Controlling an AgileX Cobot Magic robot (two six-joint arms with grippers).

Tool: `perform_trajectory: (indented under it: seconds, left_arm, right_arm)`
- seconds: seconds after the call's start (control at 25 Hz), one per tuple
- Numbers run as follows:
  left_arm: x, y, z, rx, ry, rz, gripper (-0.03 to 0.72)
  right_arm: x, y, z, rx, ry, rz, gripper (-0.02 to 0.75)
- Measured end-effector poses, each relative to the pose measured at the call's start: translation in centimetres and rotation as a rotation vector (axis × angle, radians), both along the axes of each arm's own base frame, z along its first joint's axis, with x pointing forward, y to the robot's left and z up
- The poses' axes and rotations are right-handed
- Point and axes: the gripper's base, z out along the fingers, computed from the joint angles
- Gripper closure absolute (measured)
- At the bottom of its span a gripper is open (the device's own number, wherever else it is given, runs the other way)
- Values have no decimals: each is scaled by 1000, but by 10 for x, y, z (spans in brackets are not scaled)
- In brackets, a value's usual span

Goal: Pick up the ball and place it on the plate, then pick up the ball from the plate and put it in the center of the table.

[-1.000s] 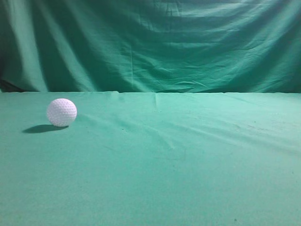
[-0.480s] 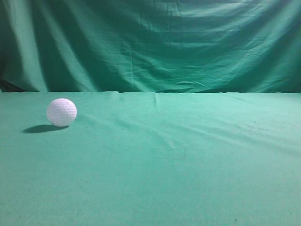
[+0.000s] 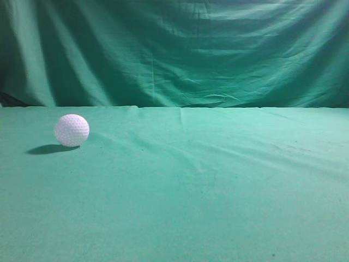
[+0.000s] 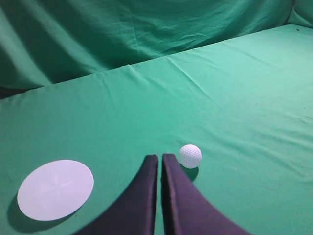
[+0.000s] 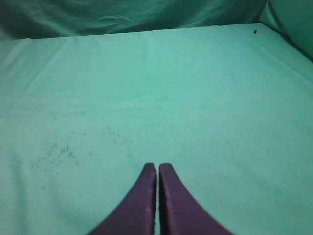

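The white dimpled ball (image 3: 71, 130) rests on the green cloth table (image 3: 207, 180) at the left of the exterior view. In the left wrist view the ball (image 4: 190, 155) lies just right of and beyond my left gripper (image 4: 160, 157), which is shut and empty. A flat white round plate (image 4: 55, 189) lies on the cloth to the left of that gripper. My right gripper (image 5: 157, 167) is shut and empty over bare cloth. Neither gripper shows in the exterior view, nor does the plate.
A draped green curtain (image 3: 174, 52) hangs behind the table's far edge. The cloth has shallow wrinkles and some dark specks (image 5: 58, 152) left of the right gripper.
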Motion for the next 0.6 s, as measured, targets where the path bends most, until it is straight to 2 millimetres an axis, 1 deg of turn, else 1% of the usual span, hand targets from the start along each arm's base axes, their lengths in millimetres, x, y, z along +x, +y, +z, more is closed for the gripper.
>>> perform_trajectory:
  seconds: [0.12,0.24,0.44,0.6]
  left_arm:
    - [-5,1,1,1,-29,5,688]
    - [-8,4,-8,-44,-56,44,688]
    - [10,11,-48,-182,-32,158,688]
    - [20,15,-76,-165,-27,210,688]
  right_arm:
    - [0,0,0,0,0,0,738]
    - [0,0,0,0,0,0,738]
    - [0,0,0,0,1,0,738]
    - [0,0,0,0,1,0,738]
